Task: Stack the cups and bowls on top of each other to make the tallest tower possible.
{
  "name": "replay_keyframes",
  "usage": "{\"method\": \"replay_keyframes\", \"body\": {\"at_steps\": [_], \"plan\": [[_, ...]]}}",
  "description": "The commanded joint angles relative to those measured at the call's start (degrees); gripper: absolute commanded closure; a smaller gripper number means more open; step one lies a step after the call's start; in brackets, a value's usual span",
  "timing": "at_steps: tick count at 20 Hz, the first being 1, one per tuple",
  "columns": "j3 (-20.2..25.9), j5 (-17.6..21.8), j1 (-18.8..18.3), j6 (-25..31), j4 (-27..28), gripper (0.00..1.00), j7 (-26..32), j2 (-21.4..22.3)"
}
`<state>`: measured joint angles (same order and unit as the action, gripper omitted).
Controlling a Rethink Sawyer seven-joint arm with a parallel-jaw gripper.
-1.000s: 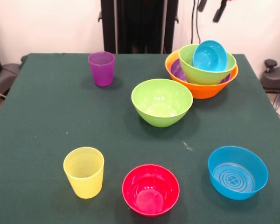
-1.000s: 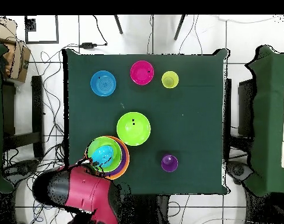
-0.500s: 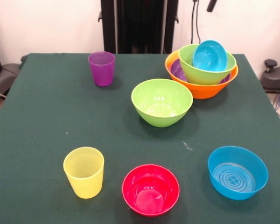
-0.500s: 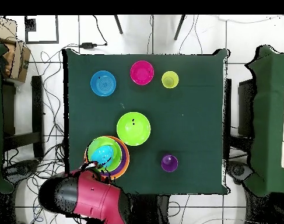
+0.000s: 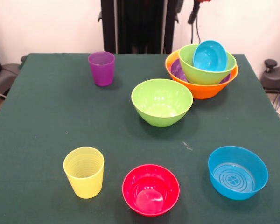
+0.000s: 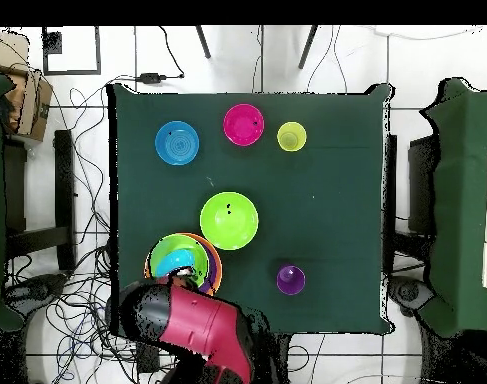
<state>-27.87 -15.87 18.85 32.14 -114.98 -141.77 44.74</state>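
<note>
The tower stands at the table's back right: a large orange bowl (image 5: 201,88) holds a shallow purple bowl (image 5: 178,70), a lime green bowl (image 5: 210,72) and a tilted blue bowl (image 5: 209,55). A loose lime green bowl (image 5: 162,101) sits mid-table. The purple cup (image 5: 101,68) is at the back, the yellow ribbed cup (image 5: 84,171) at the front left. A pink-red bowl (image 5: 150,189) and a blue bowl (image 5: 237,172) lie along the front. My gripper (image 5: 193,13) shows only as a dark tip at the top edge, above and left of the tower. From overhead, the red arm (image 6: 192,330) covers it beside the tower (image 6: 182,262).
The green table (image 5: 46,121) has open cloth on its left half between the two cups. Overhead, cables (image 6: 82,290) run over the floor around the table, and green tables (image 6: 457,200) stand at both sides.
The gripper tip has slid left along the top edge of the front view. Overhead, the red arm has swung rightward along the table's edge next to the tower. Cups and bowls have not moved.
</note>
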Motion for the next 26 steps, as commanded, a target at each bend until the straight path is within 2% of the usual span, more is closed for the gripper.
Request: {"method": "replay_keyframes", "body": {"at_steps": [1, 13, 26], "plan": [[9.3, 4.5, -2.9, -5.0, 3.8, 0.0, 1.4, -6.3], [10.3, 5.5, -4.7, -3.7, 7.0, 0.0, 0.8, -7.6], [9.5, 3.9, -2.1, -2.6, 11.2, 0.0, -4.1, -11.3]]}}
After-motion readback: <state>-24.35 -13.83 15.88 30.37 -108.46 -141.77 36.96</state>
